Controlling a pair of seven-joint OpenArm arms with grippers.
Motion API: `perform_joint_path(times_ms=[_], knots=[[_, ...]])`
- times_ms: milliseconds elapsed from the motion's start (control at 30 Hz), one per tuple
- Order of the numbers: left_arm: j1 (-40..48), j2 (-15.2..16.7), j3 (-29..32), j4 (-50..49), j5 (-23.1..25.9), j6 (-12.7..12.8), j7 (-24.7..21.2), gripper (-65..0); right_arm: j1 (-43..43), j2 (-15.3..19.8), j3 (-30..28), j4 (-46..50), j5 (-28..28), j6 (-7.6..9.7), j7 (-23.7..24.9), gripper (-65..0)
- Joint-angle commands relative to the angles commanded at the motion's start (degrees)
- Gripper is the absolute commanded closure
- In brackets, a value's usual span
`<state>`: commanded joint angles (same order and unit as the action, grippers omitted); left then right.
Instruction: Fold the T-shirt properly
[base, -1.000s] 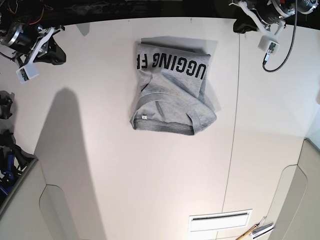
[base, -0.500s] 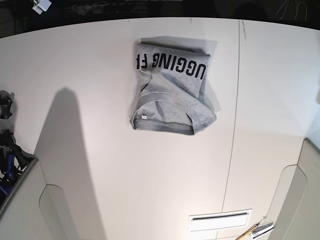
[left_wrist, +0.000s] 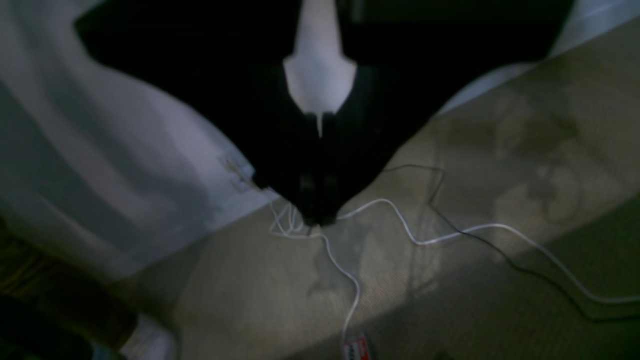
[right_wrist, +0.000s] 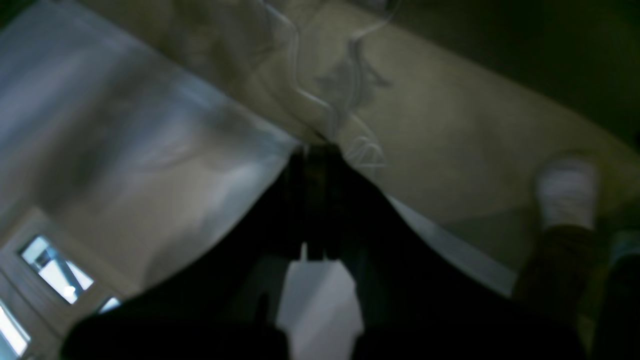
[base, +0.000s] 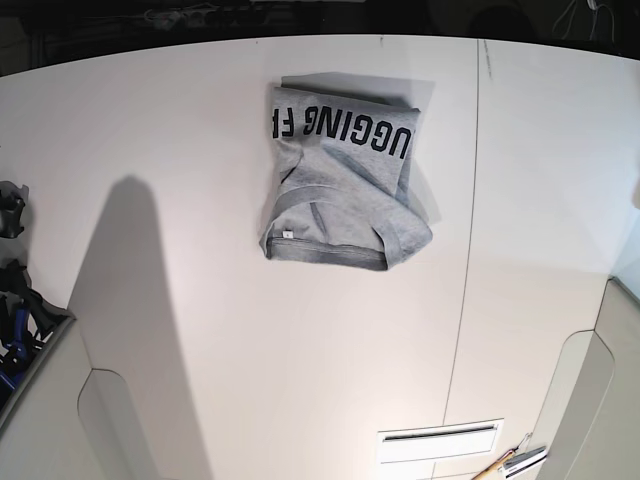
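The heather-grey T-shirt (base: 340, 200) lies folded into a compact, slightly rumpled bundle on the white table (base: 200, 300), at the far middle. Black block lettering (base: 345, 128) runs along its far edge and the ribbed neck faces the near side. Neither gripper shows in the base view. In the left wrist view my left gripper (left_wrist: 316, 220) is a dark silhouette with its jaws together, empty, over carpet beyond the table. In the right wrist view my right gripper (right_wrist: 316, 150) looks the same, jaws together and empty. The shirt shows in neither wrist view.
White and black cables (left_wrist: 425, 240) lie on the carpet under the left gripper, and more cables (right_wrist: 300, 95) under the right one. A seam (base: 465, 280) runs down the table. Dark gear (base: 15, 300) sits at the left edge, a slot (base: 440, 440) and tools (base: 515, 460) at the near right.
Both arms, seen at the table's far corners one second ago, have withdrawn out of the base view. The T-shirt has not moved.
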<state>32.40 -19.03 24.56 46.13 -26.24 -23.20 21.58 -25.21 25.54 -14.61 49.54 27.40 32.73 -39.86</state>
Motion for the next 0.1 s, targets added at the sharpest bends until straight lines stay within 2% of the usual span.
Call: perform_joint_path(times_ms=[67,100], knots=[[-4.1,2.6,0.3,-4.8,0.6,5.5,-0.8,0.0,3.7,-0.9,0.0,-2.3,-0.2,0.00,0.0,0.0],[-6.1,3.7,0.3,-6.9,0.6,6.9,-1.1,0.0,5.1,-1.2,0.0,-2.8,-0.2,0.00,0.0,0.0]])
